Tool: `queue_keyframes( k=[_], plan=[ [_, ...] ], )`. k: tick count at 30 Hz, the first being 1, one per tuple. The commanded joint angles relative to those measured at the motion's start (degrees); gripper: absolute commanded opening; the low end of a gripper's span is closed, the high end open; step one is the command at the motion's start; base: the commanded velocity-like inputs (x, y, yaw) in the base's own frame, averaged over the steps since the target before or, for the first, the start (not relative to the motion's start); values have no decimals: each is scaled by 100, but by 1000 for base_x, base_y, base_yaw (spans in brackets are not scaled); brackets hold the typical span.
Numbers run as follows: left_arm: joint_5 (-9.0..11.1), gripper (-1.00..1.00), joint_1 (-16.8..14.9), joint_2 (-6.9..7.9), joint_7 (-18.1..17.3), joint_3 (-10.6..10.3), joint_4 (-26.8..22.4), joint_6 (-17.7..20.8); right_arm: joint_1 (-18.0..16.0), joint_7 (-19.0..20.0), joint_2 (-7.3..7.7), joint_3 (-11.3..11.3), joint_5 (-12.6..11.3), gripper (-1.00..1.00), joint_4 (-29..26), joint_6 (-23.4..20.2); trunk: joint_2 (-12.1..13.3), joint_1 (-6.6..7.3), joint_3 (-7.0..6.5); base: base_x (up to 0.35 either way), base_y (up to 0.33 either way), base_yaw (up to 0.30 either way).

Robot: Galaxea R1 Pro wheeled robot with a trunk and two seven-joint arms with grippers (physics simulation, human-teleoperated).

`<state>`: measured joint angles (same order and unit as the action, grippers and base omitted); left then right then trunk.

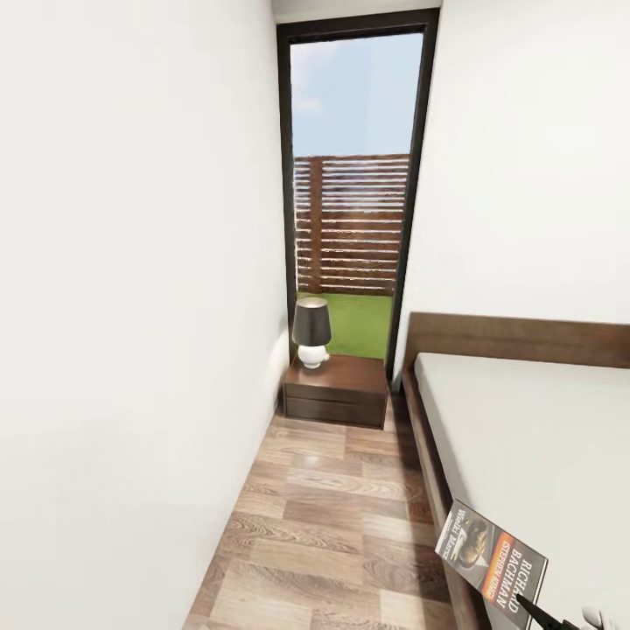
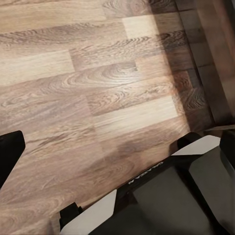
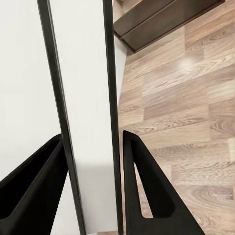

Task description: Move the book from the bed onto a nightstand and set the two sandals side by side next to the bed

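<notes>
Bedroom floor (image 1: 332,499); right claw (image 3: 93,186) clamped on book (image 1: 490,560) reading "RICHARD BACHMAN".

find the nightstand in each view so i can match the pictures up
Head view: the nightstand stands near the picture's centre, at the far end of the aisle below the tall window, with a lamp on it.
Right wrist view: its dark drawer fronts sit at the picture's top edge.
Left wrist view: wood-plank floor.
Shared landmark: that wood-plank floor.
</notes>
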<state>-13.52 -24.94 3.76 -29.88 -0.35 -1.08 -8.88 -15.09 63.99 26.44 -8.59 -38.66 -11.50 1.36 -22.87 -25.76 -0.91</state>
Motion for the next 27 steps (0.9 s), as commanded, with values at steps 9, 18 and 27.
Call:
queue_keyframes(
  k=[9, 18, 27],
  plan=[
    [-45, 100, -2, 1, -1, -6, 3, -44, -3, 17, 1, -4, -5, -100, 8, 14, -5, -2, 50, 0, 0, 0],
    [-45, 100, -2, 1, -1, -2, 3, -44, -3, 17, 1, -5, -7, -100, 7, 14, -5, -2, 94, 0, 0, 0],
    [-45, 100, -2, 1, -1, -1, 3, -44, -3, 17, 1, -5, -9, -100, 7, 14, -5, -2, 135, 0, 0, 0]
  ],
)
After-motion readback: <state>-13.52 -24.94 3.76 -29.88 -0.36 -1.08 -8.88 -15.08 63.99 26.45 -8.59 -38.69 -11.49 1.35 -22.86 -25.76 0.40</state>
